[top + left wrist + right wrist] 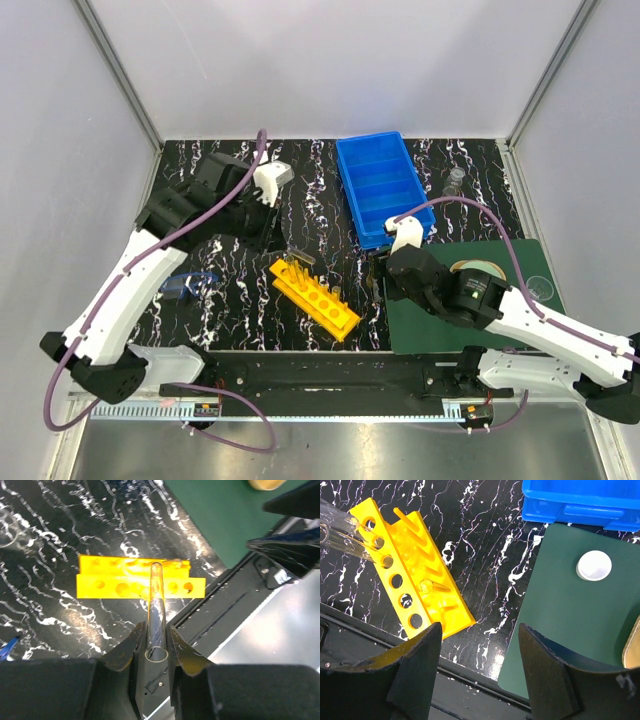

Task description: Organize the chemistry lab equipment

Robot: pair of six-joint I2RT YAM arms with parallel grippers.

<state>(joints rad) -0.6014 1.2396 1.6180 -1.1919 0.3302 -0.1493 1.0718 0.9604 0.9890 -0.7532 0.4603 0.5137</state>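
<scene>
While the left arm carries glassware toward the rack, I log the bench by size.

Black marbled table [230, 300]: everything sits on it.
Blue divided bin [378, 187]: at the far side, right of centre. Compartments look empty from above.
Dark green mat [470, 300]: at the near right, just beside the bin's near end.
Yellow rack [314, 296]: lies between the arms at an angle, with its row of holes facing up.
Right gripper [480, 667]: jaws wide with nothing between them. It hangs over the seam of table and mat, with the rack to one side.
Left gripper [155, 630]: jaws narrow, clamped on a glass test tube [156, 605].
Small white round piece [594, 565]: on the mat, near the bin.

Tube relative to jaws: it runs straight out along the gripper's axis and is pinched near its open mouth, which sits back toward the palm. The rounded end projects forward. In the left wrist view that end overlaps the rack's row of holes, but I cannot tell how high above the rack it is.

Step in hand, as I judge it: seat the tube in a free hole. To do this well:
- Tip the wrist so the rounded end points straight down.
- Centre it over one hole and descend slowly.
- Release only once the rack takes the weight. Glass gripped this near the end could swing or slip.
</scene>
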